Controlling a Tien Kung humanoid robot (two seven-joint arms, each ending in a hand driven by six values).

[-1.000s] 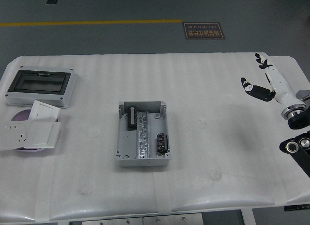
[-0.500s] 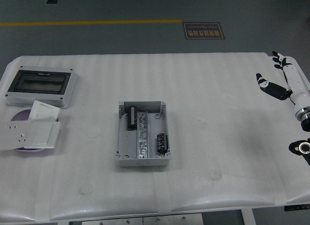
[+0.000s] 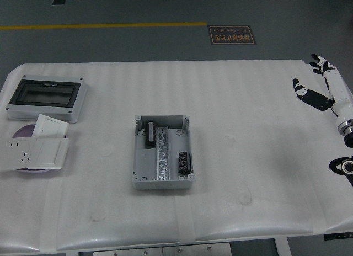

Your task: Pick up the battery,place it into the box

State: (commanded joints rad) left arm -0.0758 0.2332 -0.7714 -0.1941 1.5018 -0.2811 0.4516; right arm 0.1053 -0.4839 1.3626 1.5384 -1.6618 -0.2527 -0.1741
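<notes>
**Box at the centre, covers to the left, hand at the right edge**

The open box (image 3: 163, 152) sits in the middle of the desk (image 3: 248, 173). Inside it, a rail (image 3: 162, 155) runs front to back; one battery (image 3: 149, 133) lies left of the rail toward the back, another (image 3: 184, 161) right of it toward the front. Far left stands a lidded enclosure (image 3: 46, 97), with a stack of switch plates (image 3: 37, 150) in front of it. The right hand (image 3: 322, 85) hangs over the desk's far right edge.

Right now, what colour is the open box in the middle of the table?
Light grey, seen from the head view: the open box has dark parts inside.
</notes>
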